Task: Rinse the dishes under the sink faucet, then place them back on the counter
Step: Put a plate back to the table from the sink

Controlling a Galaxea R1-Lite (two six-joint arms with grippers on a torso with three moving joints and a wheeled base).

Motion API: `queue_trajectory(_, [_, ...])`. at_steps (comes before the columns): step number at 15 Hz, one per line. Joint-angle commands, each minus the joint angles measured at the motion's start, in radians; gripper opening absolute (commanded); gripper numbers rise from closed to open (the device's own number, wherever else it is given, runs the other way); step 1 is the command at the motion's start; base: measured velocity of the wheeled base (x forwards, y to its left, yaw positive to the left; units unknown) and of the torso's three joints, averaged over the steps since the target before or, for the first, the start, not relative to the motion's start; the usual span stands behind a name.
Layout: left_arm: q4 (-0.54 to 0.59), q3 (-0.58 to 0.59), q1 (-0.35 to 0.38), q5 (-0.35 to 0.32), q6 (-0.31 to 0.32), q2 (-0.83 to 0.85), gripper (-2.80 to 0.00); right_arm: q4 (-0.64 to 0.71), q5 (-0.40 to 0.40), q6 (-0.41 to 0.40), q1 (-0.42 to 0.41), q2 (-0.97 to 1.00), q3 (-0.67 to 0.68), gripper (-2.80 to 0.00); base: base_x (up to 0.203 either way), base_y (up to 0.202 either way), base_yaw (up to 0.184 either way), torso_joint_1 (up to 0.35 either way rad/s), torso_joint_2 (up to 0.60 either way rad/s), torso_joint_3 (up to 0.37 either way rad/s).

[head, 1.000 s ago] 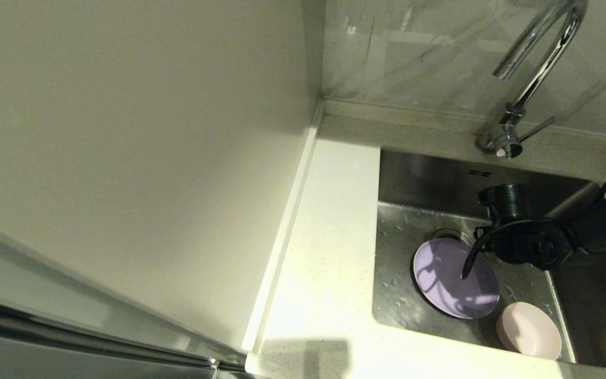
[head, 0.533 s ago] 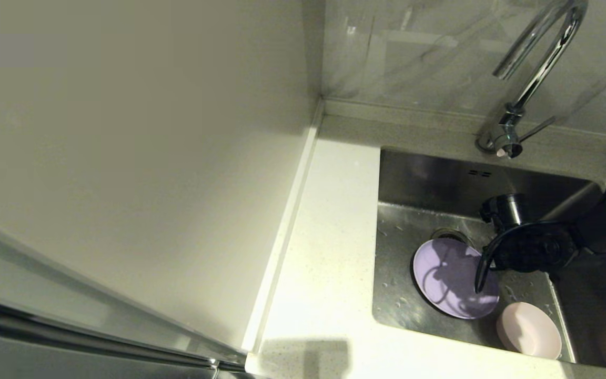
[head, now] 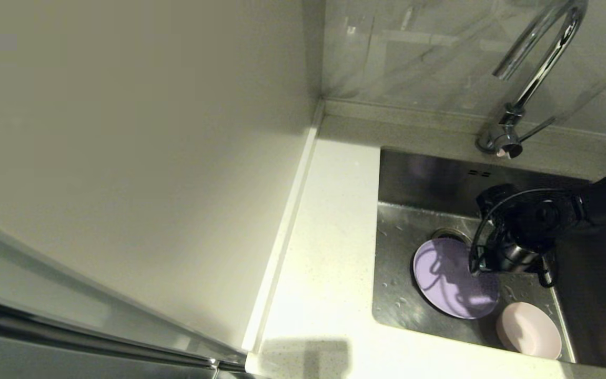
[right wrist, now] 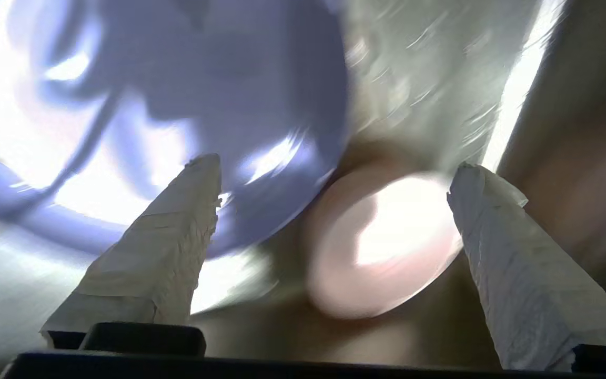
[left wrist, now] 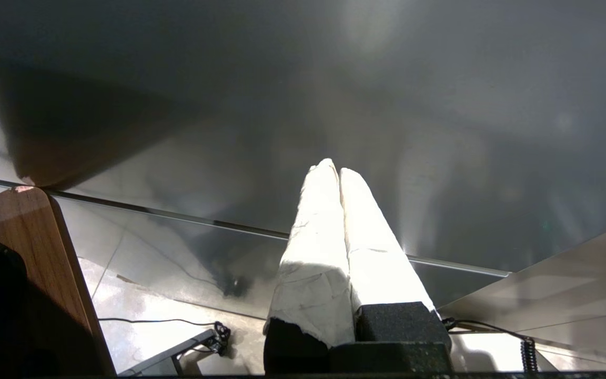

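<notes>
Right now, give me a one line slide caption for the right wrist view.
Open right claw above the sink, with the lavender plate and pink bowl below.

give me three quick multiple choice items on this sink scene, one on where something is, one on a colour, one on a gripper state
1. Where does the bowl lie?
A. on the counter
B. in the sink, beside the plate
C. stacked on the plate

2. What colour is the plate?
A. lavender
B. green
C. black

3. How does the right gripper stand?
A. shut on the bowl
B. shut and empty
C. open, holding nothing

Answers:
1 B, the head view shows it on the floor of the sink, next to the plate.
2 A, it shows lavender in both views.
3 C, the right wrist view shows the fingers spread wide above the dishes.
</notes>
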Motion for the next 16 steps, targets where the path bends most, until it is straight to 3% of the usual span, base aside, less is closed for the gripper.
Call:
queue_trajectory(1, [0.000, 0.003, 0.000, 0.000, 0.000, 0.000, -2.80, 0.039, 0.012, 0.022, -0.001, 0.029, -0.029, 0.00, 0.000, 0.000, 0.000, 0.000, 0.00, 0.000])
queue_trajectory(11, [0.000, 0.003, -0.001, 0.000, 0.000, 0.000, -2.80, -0.058, 0.014, 0.028, -0.005, 0.066, -0.011, 0.00, 0.000, 0.000, 0.000, 0.000, 0.00, 0.000])
queue_trajectory(14, [-0.001, 0.003, 0.000, 0.000, 0.000, 0.000, -2.80, -0.058, 0.019, 0.104, -0.030, 0.073, -0.004, 0.00, 0.000, 0.000, 0.000, 0.000, 0.00, 0.000])
queue_trajectory(16, [-0.001, 0.003, -0.001, 0.000, 0.000, 0.000, -2.80, -0.059, 0.023, 0.113, -0.041, 0.084, 0.002, 0.00, 0.000, 0.000, 0.000, 0.000, 0.00, 0.000])
